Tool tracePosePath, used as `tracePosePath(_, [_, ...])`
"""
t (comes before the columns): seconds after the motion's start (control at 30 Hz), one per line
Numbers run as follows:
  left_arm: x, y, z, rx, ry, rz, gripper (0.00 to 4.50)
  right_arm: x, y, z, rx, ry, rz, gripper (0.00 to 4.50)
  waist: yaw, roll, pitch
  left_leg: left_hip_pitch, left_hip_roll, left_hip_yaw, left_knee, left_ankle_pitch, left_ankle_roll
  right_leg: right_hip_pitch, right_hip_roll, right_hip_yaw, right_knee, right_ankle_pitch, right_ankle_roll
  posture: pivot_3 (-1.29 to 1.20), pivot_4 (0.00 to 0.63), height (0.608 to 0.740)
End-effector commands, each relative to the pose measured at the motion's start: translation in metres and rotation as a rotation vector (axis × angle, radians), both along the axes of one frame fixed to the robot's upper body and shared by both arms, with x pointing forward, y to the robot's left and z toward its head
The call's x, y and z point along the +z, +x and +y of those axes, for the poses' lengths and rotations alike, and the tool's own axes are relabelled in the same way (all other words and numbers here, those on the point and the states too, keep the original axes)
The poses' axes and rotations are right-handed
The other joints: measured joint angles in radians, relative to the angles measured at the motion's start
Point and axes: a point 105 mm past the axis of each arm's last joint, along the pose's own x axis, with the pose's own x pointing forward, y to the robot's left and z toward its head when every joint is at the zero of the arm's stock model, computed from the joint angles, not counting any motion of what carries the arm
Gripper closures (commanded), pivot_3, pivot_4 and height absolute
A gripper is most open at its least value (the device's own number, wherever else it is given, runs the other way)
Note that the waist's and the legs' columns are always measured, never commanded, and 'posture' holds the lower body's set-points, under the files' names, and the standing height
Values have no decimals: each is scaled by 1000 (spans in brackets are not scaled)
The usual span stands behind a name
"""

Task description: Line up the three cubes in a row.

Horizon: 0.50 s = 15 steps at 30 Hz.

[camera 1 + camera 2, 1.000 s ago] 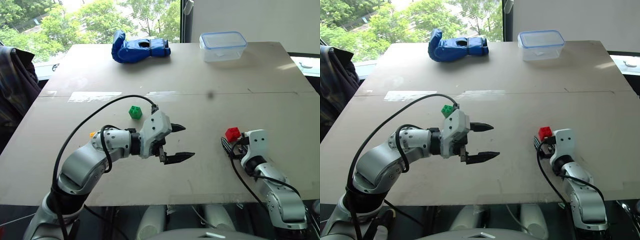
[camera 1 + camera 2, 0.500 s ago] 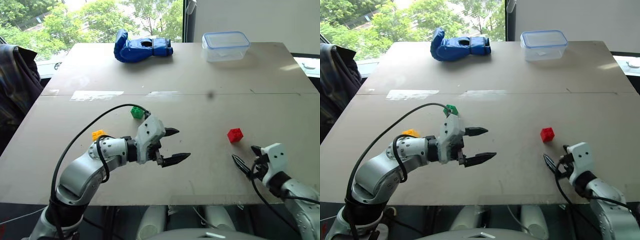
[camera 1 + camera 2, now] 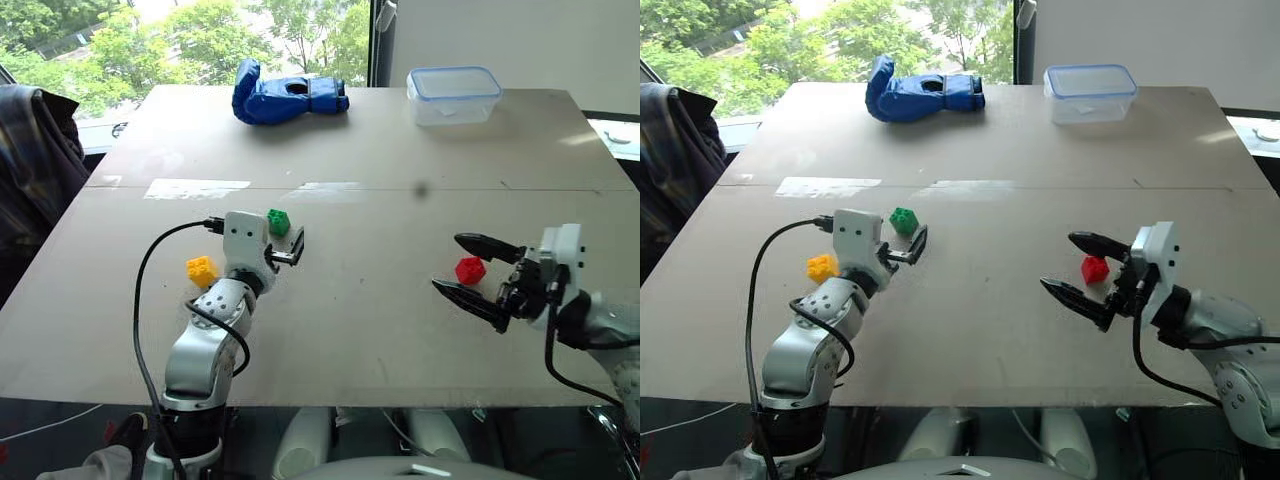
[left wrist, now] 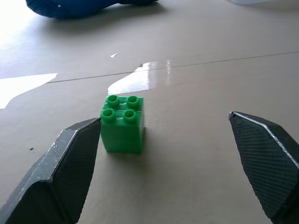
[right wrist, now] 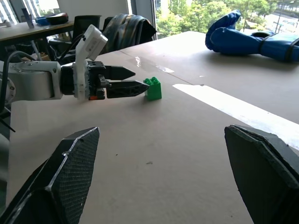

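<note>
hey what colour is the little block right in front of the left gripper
Green. The studded cube shows best in the left wrist view, just ahead of the left gripper.

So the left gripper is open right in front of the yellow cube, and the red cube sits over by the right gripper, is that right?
Not quite. The open left gripper faces the green cube, as the left wrist view shows; the yellow cube lies off to the side of that arm. The red cube does sit by the right gripper.
</note>
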Motion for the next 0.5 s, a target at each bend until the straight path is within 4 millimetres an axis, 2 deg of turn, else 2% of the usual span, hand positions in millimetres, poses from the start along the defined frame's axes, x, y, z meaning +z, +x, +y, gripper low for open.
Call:
tracePosePath(0.03, [7,4,0,2,34,-52,0,-1,7,9,-1,-18,-22,85,2,0,0,-5,0,0,0,0,-1,-4,-2,0,0,0,0,0,150,740])
tracePosePath(0.17, [5,8,16,6,38,-31,0,1,11,13,-6,-4,-34,85,10,0,0,-14,-1,0,0,1,-1,-13,-4,0,1,0,0,0,150,740])
tracePosePath(0.3, [-7,10,14,-90,74,28,0,3,13,15,-18,12,-42,85,11,0,0,-13,-1,0,0,1,-1,-14,-3,0,1,0,0,0,150,740])
tracePosePath(0.5, [-19,28,20,-112,101,70,0,3,8,20,11,13,-32,85,13,0,0,-12,-1,-1,0,1,-1,-12,-3,-1,3,0,0,0,150,740])
